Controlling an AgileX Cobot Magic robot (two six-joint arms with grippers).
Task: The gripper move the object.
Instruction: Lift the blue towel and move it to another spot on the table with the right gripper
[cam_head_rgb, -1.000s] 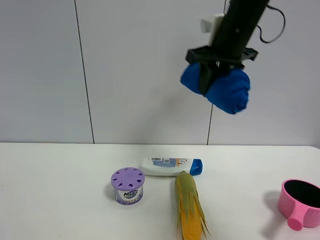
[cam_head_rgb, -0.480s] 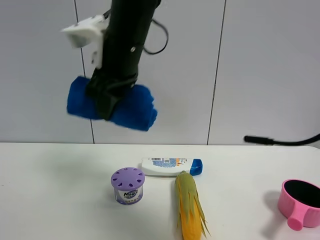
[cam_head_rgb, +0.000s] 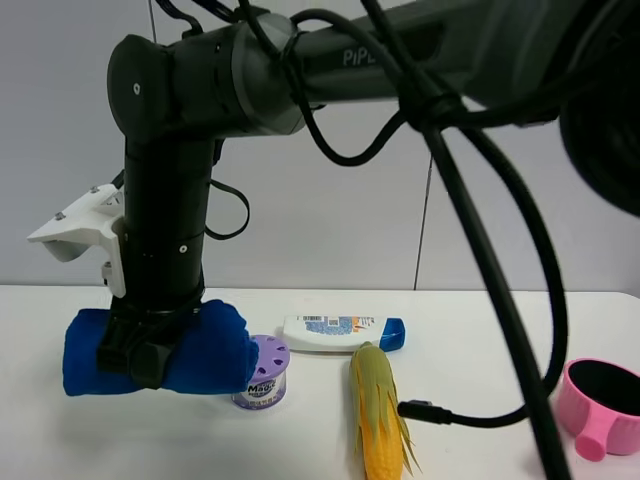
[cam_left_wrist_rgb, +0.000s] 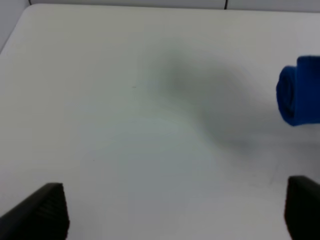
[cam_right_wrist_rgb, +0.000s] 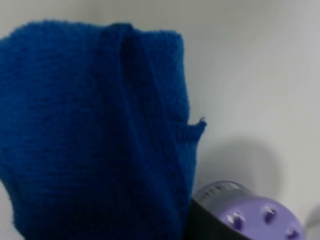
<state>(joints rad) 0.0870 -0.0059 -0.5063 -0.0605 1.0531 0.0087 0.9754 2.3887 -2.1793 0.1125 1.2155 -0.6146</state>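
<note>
The right hand (cam_head_rgb: 142, 360), holding the blue cloth (cam_head_rgb: 215, 345) tight, has swung it from high on the right down to the left, low by the surface (cam_head_rgb: 120, 440) beside the purple can (cam_head_rgb: 266, 376), so dropping it looks close.

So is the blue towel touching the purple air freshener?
Cannot tell. In exterior high and right wrist views the blue towel overlaps the purple air freshener; neither shows contact or gap.

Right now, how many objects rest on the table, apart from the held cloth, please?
4: purple can beside the cloth, white tube behind it, corn centre, pink cup far right. Arm may hide others.
</note>
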